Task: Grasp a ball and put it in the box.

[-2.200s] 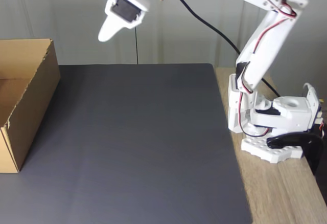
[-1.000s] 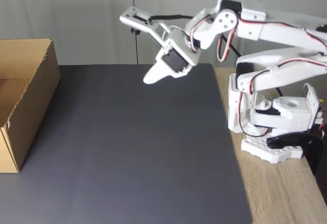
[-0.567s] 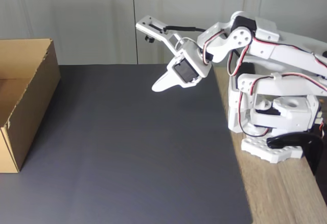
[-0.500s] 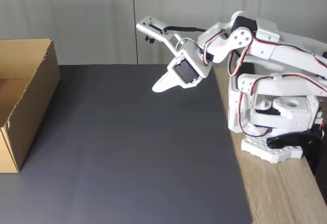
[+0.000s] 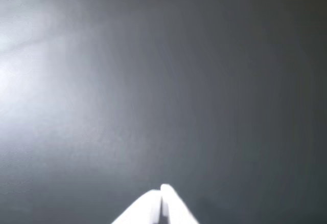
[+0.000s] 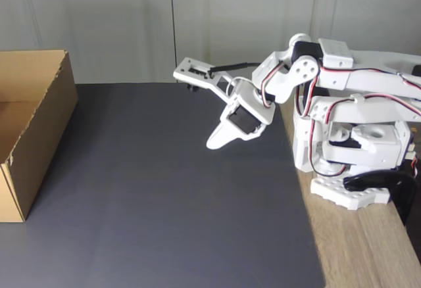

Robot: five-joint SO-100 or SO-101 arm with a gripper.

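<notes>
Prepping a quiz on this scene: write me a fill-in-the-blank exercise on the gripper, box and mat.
1. The gripper's jaws are ____.
2. In the fixed view, the cardboard box sits at the ____ edge.
3. The mat under the gripper is dark ____.
4. The arm's base stands on a ____ tabletop.

Missing words: shut; left; grey; wooden

Arm [image 6: 342, 71]: white plastic links, blocky servo housings, round joint hubs. Red, white, black wires looped along joints; black cable at wrist. Gripper [image 6: 214, 143]: white tapered fingers, dark servo face behind. Base [image 6: 352, 192]: white block, black clamp.
</notes>
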